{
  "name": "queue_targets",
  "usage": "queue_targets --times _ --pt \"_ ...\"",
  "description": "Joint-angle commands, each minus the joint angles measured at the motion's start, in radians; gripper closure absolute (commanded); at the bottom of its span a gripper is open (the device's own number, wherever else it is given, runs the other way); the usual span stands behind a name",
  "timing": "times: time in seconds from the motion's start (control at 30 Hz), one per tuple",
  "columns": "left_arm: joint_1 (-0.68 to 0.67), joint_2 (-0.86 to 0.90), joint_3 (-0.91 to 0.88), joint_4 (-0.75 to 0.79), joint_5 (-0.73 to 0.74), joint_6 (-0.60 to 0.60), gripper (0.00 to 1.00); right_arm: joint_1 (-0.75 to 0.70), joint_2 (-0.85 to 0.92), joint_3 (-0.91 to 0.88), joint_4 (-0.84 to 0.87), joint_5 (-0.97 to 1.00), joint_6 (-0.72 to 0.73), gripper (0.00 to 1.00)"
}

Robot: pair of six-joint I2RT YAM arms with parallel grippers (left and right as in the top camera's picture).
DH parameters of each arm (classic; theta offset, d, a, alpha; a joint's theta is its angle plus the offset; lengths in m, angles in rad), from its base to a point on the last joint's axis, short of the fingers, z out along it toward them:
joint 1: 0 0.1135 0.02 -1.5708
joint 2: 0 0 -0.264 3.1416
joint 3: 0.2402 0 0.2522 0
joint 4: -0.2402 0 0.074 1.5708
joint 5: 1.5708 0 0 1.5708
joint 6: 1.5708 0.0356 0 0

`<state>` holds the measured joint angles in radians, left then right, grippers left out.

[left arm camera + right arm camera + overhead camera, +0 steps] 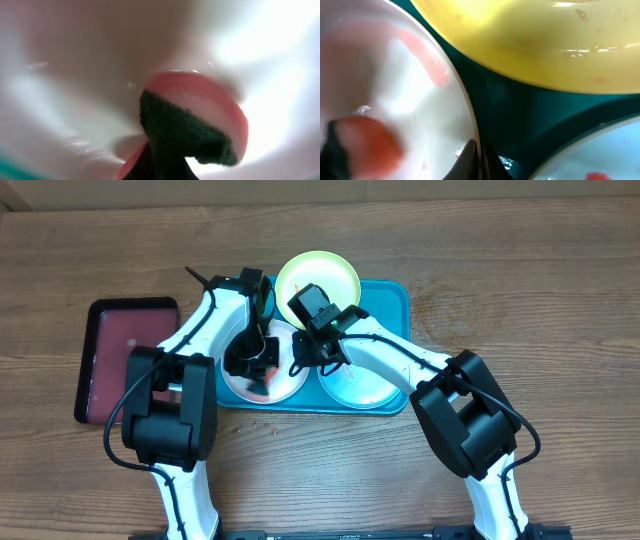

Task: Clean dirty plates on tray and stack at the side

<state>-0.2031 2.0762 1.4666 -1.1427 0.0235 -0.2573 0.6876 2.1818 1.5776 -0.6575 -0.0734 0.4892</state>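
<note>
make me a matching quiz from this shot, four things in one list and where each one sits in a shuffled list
Things:
1. yellow-green plate
2. white plate
3. mint-blue plate
4. dark-red tray

Places:
a. near left part of the teal tray, under the left arm
b. on the table, left of the teal tray
c. at the teal tray's far edge
d. near right part of the teal tray, under the right arm

Pairs: 1-c, 2-a, 3-d, 4-b
</note>
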Motion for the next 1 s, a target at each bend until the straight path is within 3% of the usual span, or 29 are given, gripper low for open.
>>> queue_targets --times 0.0,0.1,0.27,0.5,0.73,0.97 --pt "0.001 0.013 0.002 -0.003 -0.354 -0.117 0.96 0.004 0.027 0.000 -0.003 0.008 -0.014 0.96" --pt "0.001 0.013 0.002 0.037 -0.444 -0.169 0.96 0.004 0.027 0.000 -0.003 0.008 -0.014 0.96" --pt "0.000 0.013 0.002 0.167 -0.352 -0.162 0.96 0.004 0.027 0.000 -0.003 0.008 -0.014 0.96" --pt "0.001 0.013 0.002 0.335 0.122 -0.079 0.96 0.004 0.027 0.000 -0.005 0.008 -0.014 0.96" --pt "-0.019 0.013 0.002 0.276 0.318 -0.079 0.96 0.004 0.027 0.000 -0.003 0.008 -0.014 0.96" --pt "-0.047 0.013 0.002 0.168 0.343 0.002 0.96 0.004 0.027 0.000 -0.004 0.008 -0.014 0.96"
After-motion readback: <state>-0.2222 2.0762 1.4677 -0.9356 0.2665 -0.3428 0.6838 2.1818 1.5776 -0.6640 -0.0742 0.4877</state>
